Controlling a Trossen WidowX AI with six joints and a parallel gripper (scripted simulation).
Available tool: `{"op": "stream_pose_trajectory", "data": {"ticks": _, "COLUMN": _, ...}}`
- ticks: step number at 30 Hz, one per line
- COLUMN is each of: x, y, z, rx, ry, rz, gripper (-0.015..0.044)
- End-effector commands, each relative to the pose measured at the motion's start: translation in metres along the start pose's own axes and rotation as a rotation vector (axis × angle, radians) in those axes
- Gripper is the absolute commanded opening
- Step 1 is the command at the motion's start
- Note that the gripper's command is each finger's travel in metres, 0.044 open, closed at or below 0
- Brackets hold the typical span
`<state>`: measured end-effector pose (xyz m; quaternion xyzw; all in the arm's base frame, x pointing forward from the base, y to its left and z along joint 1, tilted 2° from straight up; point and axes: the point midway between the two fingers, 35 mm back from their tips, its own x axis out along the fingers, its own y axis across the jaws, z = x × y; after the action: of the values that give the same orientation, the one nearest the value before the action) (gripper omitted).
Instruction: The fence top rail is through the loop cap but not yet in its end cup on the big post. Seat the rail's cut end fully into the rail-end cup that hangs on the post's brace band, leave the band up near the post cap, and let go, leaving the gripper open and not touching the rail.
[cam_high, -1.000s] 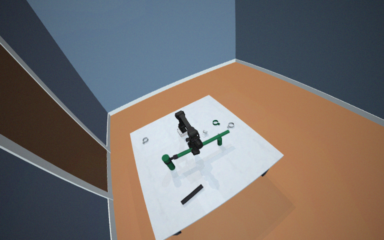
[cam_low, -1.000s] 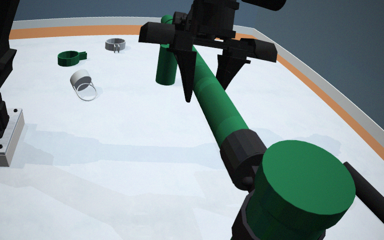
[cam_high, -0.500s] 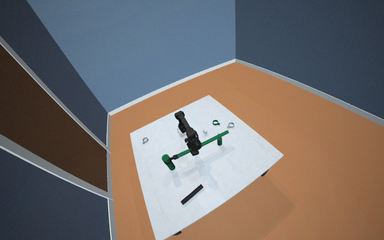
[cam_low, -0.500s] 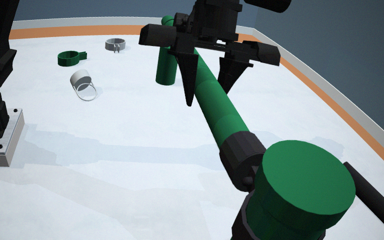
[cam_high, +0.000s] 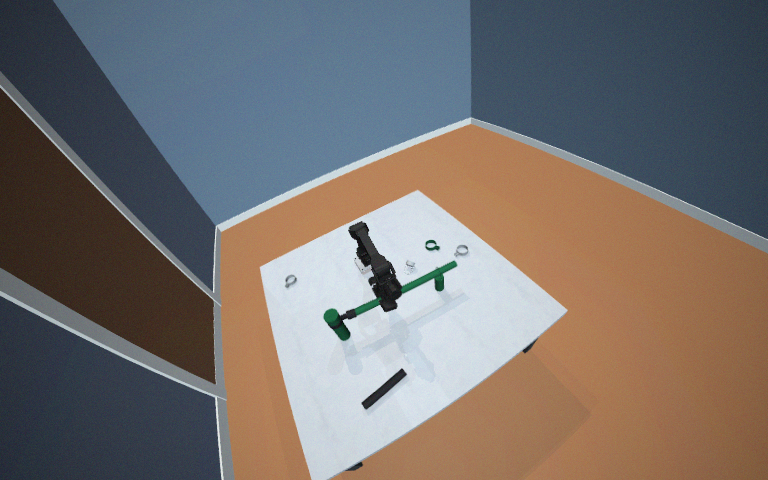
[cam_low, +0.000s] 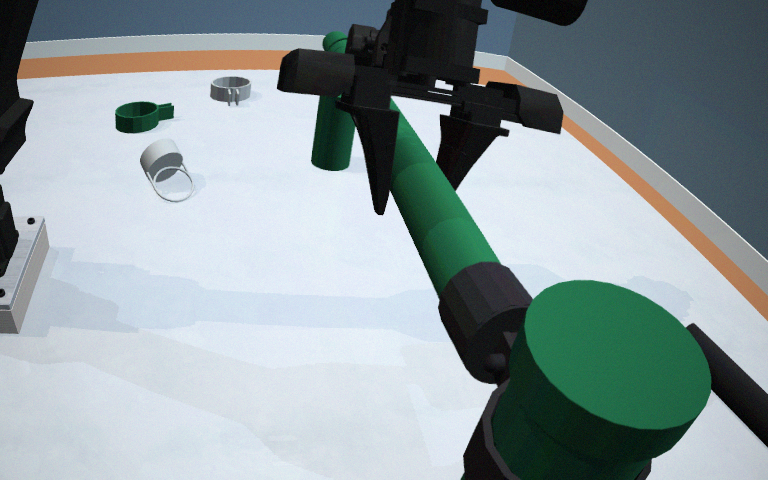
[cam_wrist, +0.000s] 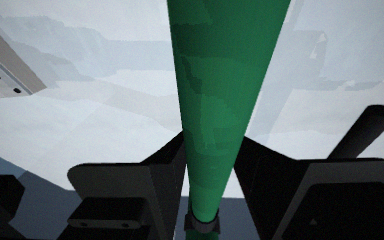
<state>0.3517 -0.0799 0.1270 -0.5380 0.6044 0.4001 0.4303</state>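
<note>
The green top rail (cam_high: 421, 281) (cam_low: 461, 243) (cam_wrist: 220, 90) runs from the small line post (cam_high: 439, 283) (cam_low: 331, 138) to the black rail-end cup (cam_high: 350, 313) (cam_low: 481, 311) (cam_wrist: 202, 223). Its near end is inside the cup's mouth; how deep is hidden. The cup hangs on the black brace band (cam_high: 336, 326) (cam_low: 481, 441), high on the big green post (cam_high: 342, 331) just below its cap (cam_high: 331, 315) (cam_low: 617, 353). My gripper (cam_low: 416, 195) (cam_wrist: 206, 132) is shut on the rail, one finger on each side, between the cup and the line post. The loop cap is in plain view on the table.
A black bar (cam_high: 384, 388) (cam_low: 736, 384) (cam_wrist: 357, 132) lies in front of the rail. Behind it lie a green band (cam_high: 431, 241) (cam_low: 137, 117), a grey band (cam_high: 462, 246) (cam_low: 230, 89) and a grey loop cap (cam_high: 411, 265) (cam_low: 161, 158). Another grey band (cam_high: 292, 283) lies at the left.
</note>
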Motion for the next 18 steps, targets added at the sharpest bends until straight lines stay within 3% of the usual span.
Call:
{"op": "stream_pose_trajectory", "data": {"ticks": 1, "x": -0.002, "y": 0.002, "z": -0.016, "rx": 0.015, "ry": 0.025, "rz": -0.003, "gripper": 0.0000}}
{"op": "stream_pose_trajectory", "data": {"ticks": 18, "x": -0.003, "y": 0.003, "z": -0.028, "rx": 0.015, "ry": 0.026, "rz": -0.003, "gripper": 0.0000}}
